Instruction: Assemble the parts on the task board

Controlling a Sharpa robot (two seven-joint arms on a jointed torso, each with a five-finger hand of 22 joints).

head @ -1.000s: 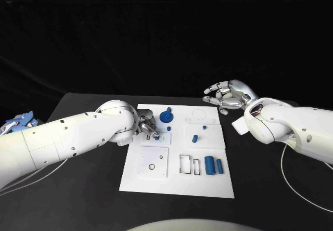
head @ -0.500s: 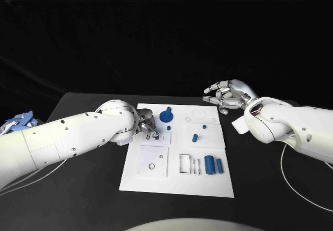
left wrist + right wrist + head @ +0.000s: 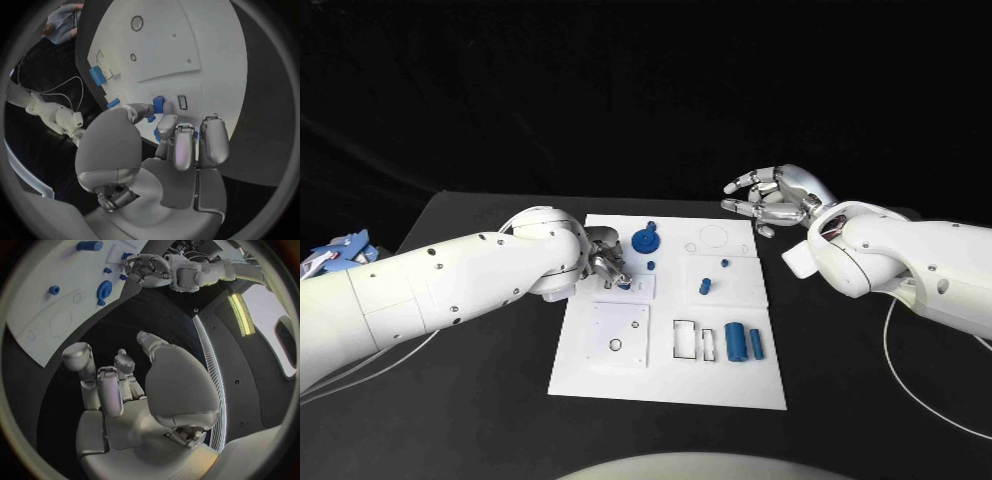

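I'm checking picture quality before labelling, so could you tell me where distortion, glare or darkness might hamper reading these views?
Head view: evenly lit, board crisp, surroundings black. Left wrist view: fisheye bends the board's edges; the left hand covers the part at its fingers. Right wrist view: a bright light strip glares; right hand dimly lit.

We are seeing the left robot hand partly hiding behind its own white forearm in the head view, so its grip is staying unclear there. In the left wrist view its silver fingers are covering most of a small blue plastic piece; its shape is too small to tell. The white rectangular task board is running off behind the palm.
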